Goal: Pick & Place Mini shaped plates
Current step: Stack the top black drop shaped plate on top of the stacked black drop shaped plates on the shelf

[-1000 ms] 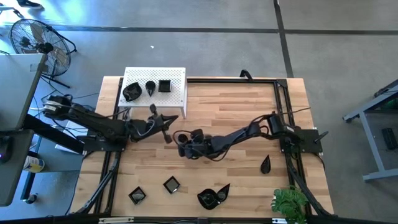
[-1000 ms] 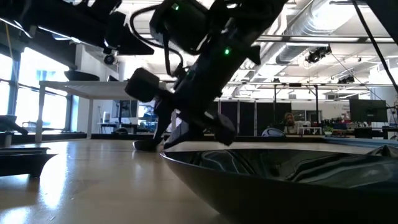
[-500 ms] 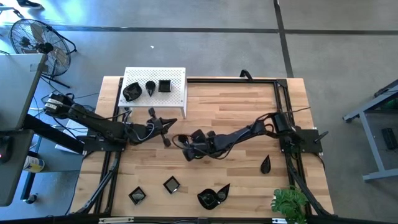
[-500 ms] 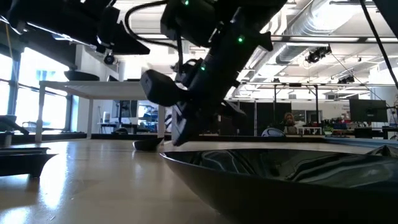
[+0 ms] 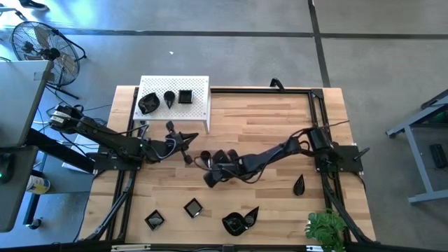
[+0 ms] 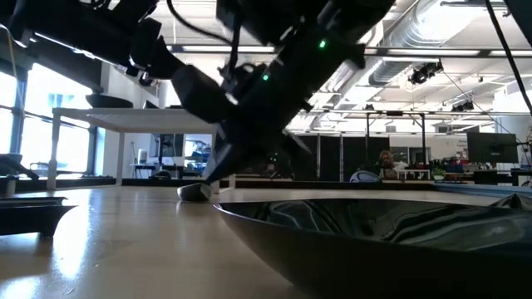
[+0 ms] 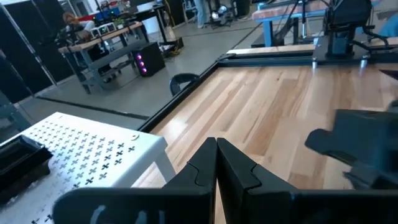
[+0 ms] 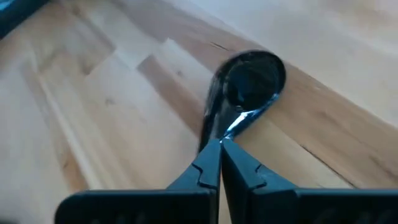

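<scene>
A light wooden slatted table (image 5: 266, 126) carries a white perforated rectangular stand (image 5: 199, 98) at its far left corner, the landmark here. Three small glossy black dishes (image 5: 168, 99) already sit on the stand.

Since a moment ago, the right gripper (image 5: 207, 179) has risen slightly near the table's centre, well in front of the stand, and its fingers have snapped from half open to fully together. In the right wrist view the closed tips (image 8: 219, 149) pinch the pointed end of a glossy black teardrop-shaped mini plate (image 8: 249, 84), which lies on the wood. That suggests the grasp is just made and lifting toward the stand is the next step.

The left gripper (image 5: 189, 148) hovers just in front of the stand, fingers pressed shut and holding nothing.

More black mini plates (image 5: 192, 208) wait along the table edge farthest from the stand, and another teardrop plate (image 5: 299, 185) lies far to its right.
</scene>
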